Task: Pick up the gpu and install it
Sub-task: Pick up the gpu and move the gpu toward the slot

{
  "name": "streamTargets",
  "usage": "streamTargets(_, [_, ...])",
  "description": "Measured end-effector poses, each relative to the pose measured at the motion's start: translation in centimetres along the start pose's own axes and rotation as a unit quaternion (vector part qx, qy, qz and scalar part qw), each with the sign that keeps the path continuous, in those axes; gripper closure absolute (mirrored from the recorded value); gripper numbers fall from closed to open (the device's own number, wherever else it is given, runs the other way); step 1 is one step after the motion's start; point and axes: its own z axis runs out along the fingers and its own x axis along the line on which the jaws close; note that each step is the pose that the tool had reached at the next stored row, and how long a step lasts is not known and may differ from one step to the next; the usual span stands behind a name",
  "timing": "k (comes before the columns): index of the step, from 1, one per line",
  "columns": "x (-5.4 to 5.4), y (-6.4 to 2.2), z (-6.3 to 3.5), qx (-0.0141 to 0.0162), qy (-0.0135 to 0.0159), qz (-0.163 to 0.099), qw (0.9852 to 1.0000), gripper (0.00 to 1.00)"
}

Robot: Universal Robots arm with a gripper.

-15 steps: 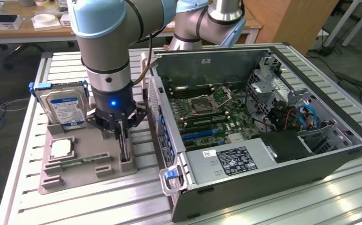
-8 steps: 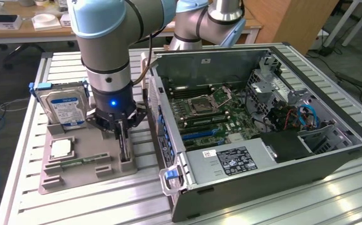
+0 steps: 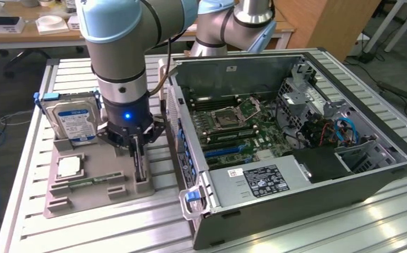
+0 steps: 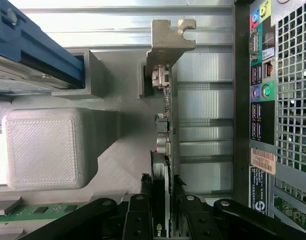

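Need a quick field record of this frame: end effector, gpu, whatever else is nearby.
end effector: closed on the gpu, above the gray holder
gpu: standing on edge in the holder, not yet installed
hard drive: upright in the same holder
pc case: open, beside the holder, on the exterior view's right

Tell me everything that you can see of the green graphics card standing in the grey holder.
The thin green graphics card stands upright on edge in the grey plastic holder, beside the open computer case. A narrow silver metal bracket with a bent tab runs along one end, with small connectors on it. A black cooler part shows on one face. The robot's black hand clamps it from both faces.
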Motion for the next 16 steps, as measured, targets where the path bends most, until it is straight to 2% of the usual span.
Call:
streamTargets(5, [0.03,-0.01,0.04,-0.0002,0.0003,-0.013,0.9999,0.73])
streamTargets(11, [0.21,-0.03,0.16,-0.0006,0.001,-0.042,0.9991,0.73])
streamTargets(16, [0.34,-0.02,0.18,-0.0007,0.0011,-0.046,0.999,0.73])
